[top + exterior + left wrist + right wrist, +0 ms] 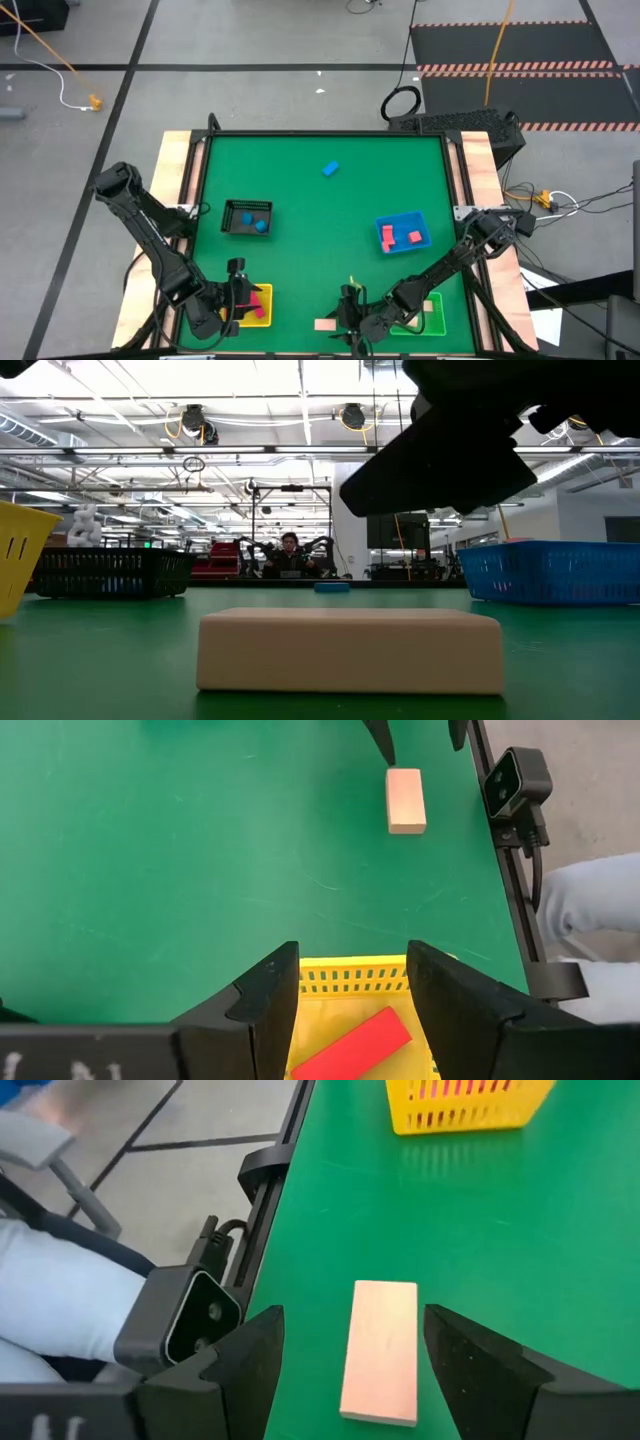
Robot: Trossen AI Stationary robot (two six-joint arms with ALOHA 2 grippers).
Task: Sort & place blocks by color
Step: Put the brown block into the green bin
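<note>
At the table's near left corner the left gripper (pixel 236 293) hangs over the yellow tray (pixel 262 293), its fingers (pixel 268 1010) spread with nothing between them; a red bar (pixel 352 1046) lies in the tray below. Further back stands the black tray (pixel 246 217) with blue pieces inside, and one blue block (pixel 330 169) lies alone toward the far side of the green table (pixel 300 190). At the near edge, between the two arms, lies the cream bar (pixel 326 324), flat on its broad face. The right gripper (pixel 350 310) hovers just above it, fingers (pixel 242 1363) spread wide to either side of the bar and not yet touching. The bar looks solid, stiff and light, with smooth faces that may slip a little; a pinch across its two long sides near the middle seems the safest hold. To the right sit the blue tray (pixel 402 233) holding pink blocks and the green tray (pixel 432 318). No brand, label or writing can be read anywhere.
</note>
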